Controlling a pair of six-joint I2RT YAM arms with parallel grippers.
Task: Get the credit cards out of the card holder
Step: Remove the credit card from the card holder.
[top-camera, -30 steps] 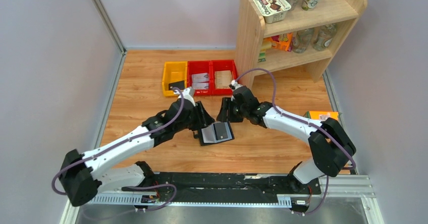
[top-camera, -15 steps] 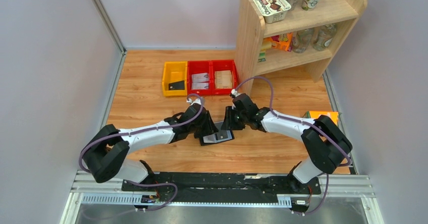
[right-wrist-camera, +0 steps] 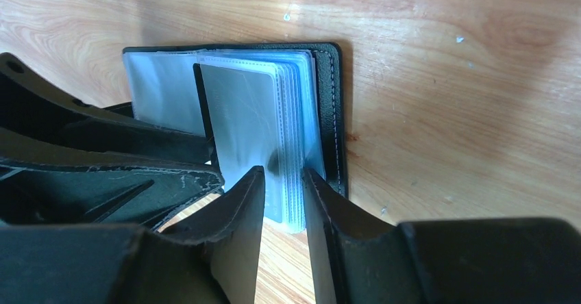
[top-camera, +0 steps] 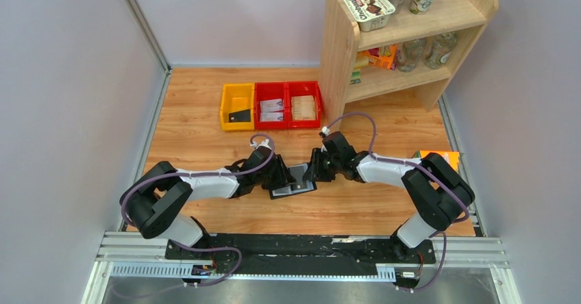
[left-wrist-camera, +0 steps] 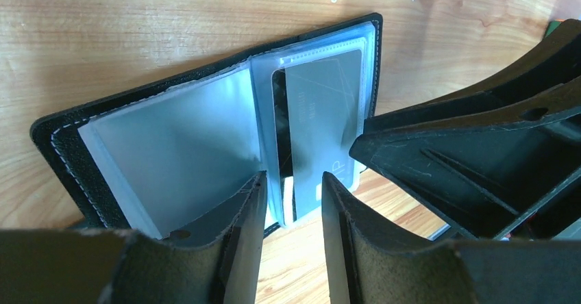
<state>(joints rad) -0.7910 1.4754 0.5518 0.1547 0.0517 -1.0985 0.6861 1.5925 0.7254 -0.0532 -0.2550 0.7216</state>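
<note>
Right wrist: card holder (right-wrist-camera: 240,112) between pincer (right-wrist-camera: 283,174)

Card holder (left-wrist-camera: 171,146) near edge hidden behind left fingers (left-wrist-camera: 240,242).

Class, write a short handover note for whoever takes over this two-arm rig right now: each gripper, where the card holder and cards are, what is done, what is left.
Left gripper: jaws open, astride the lower edge of one sleeve.
Right gripper: jaws part open at the edge of the stack of sleeves.
Card holder: open on the table, between the arms.
Done: a black card, probably one already removed, lies in the yellow bin.
Left: a credit card sits in its sleeve; pull it out.
</note>
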